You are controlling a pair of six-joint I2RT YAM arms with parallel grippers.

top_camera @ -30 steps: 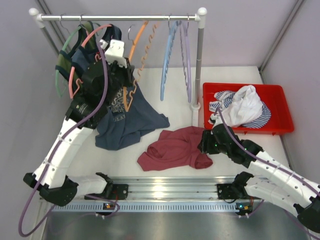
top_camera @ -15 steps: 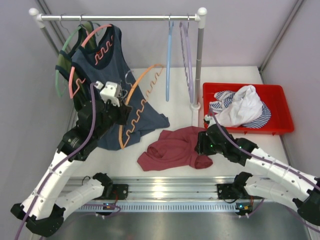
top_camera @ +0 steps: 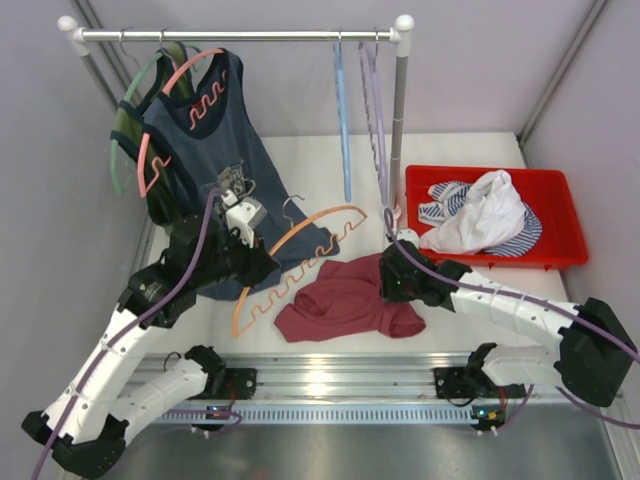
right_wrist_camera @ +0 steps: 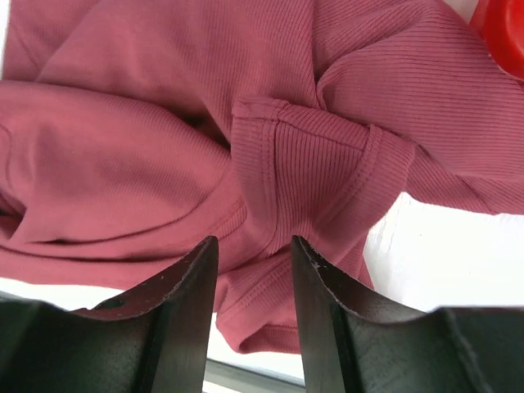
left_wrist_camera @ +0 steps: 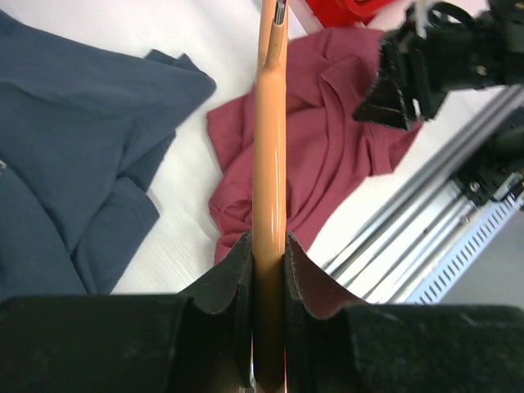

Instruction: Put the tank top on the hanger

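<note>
The maroon tank top [top_camera: 345, 300] lies crumpled on the white table, near the front middle. My left gripper [top_camera: 260, 270] is shut on the orange hanger [top_camera: 335, 210] and holds it tilted just left of and above the tank top. In the left wrist view the hanger's bar [left_wrist_camera: 270, 147] runs up from between my shut jaws [left_wrist_camera: 268, 250] over the tank top [left_wrist_camera: 327, 139]. My right gripper [top_camera: 392, 282] is open over the tank top's right edge. In the right wrist view its jaws [right_wrist_camera: 254, 250] straddle a hemmed fold of the fabric [right_wrist_camera: 270, 123] and do not close on it.
A clothes rail [top_camera: 240, 35] crosses the back. On it hang a navy top [top_camera: 215, 130] on a salmon hanger, a green hanger [top_camera: 122, 135], a light blue hanger [top_camera: 343, 130] and a lilac hanger [top_camera: 375, 110]. A red tray [top_camera: 560, 258] at right holds white and striped clothes [top_camera: 480, 215].
My left arm has carried the orange hanger from the rail down toward the table beside the tank top. My right gripper has moved left over the tank top.
</note>
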